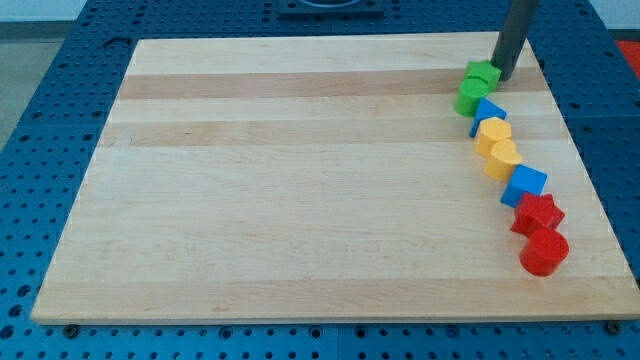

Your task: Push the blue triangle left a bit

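Observation:
The blue triangle [487, 111] lies near the view's top right on the wooden board [300, 180], wedged between a green block [469, 97] above it and a yellow hexagon [492, 133] below it. My tip [505, 76] stands at the view's top right, just right of a second green block [482, 73], above and slightly right of the blue triangle. The dark rod runs up out of the view.
Below the yellow hexagon a chain runs down the board's right side: a yellow heart [503, 158], a blue cube [525, 184], a red star [538, 214] and a red cylinder [544, 251]. A blue pegboard [40, 150] surrounds the board.

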Tool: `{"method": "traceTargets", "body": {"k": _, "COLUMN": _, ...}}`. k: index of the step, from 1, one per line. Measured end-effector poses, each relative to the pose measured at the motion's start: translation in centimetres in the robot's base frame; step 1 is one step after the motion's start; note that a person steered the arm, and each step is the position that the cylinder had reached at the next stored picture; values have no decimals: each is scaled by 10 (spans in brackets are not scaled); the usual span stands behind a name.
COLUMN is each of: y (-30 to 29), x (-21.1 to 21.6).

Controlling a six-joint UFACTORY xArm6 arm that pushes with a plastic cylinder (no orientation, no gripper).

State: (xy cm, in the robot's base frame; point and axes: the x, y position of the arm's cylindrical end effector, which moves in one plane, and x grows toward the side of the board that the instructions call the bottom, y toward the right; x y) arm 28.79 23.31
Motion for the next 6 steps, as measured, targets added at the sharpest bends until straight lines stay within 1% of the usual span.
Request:
{"method": "traceTargets", "body": {"k": 2, "y": 68, "x": 68}}
{"method": "traceTargets", "body": {"k": 3, "y": 61, "x": 81}}
{"method": "traceTargets", "body": {"k": 4, "y": 42, "x": 81}}
{"method": "traceTargets", "body": {"k": 5, "y": 11, "x": 81}}
{"method": "traceTargets", "body": {"k": 6, "y": -31, "x": 83}}
